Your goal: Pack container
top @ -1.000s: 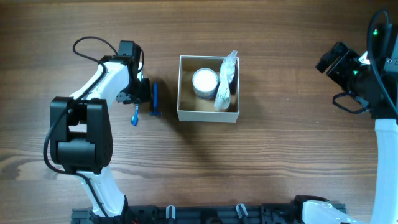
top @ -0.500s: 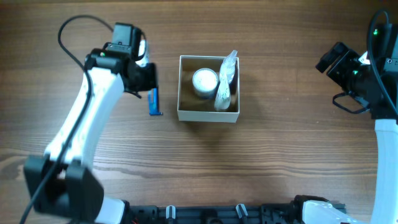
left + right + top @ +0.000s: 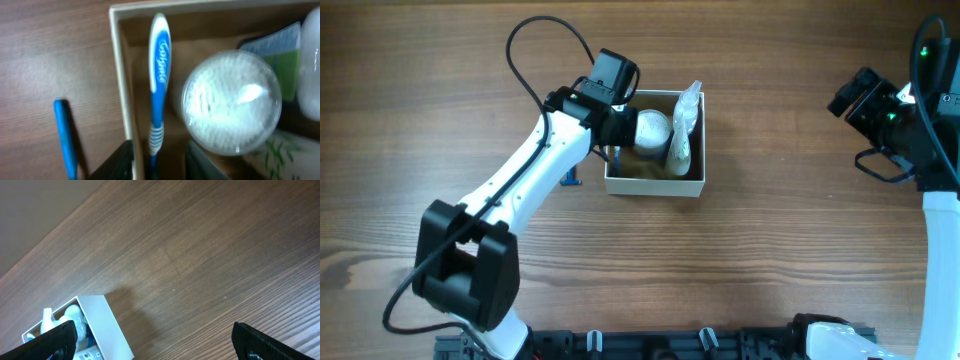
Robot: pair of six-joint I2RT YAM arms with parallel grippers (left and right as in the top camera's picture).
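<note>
Mid-table on the wood-grain table, a little toward the far side: the container, a square shallow box with thin white walls and a tan cardboard floor. Much larger than anything inside it. From the right wrist, seen only as a plain white outer wall at the lower left, with a few contents peeping over the rim.

Holds a round white-lidded jar near its middle and a pale packet along its right side, with the packet's top poking past the far wall. Green-and-white print on that packet in the left wrist view.

Over the container's left wall: the left gripper, parted around the neck end of a blue-and-white toothbrush. Lettered "Colgate" along the handle. Stretched lengthwise just inside the left wall, beside the jar, over the cardboard. Cannot tell whether touching the floor. Dark fingers on either side of the ribbed grip.

On the table just left of the container, outside it: a slim blue item, too blurred to name.

At the far right of the table, well apart from the container: the right gripper, spread wide, with nothing but bare wood between its fingers.
</note>
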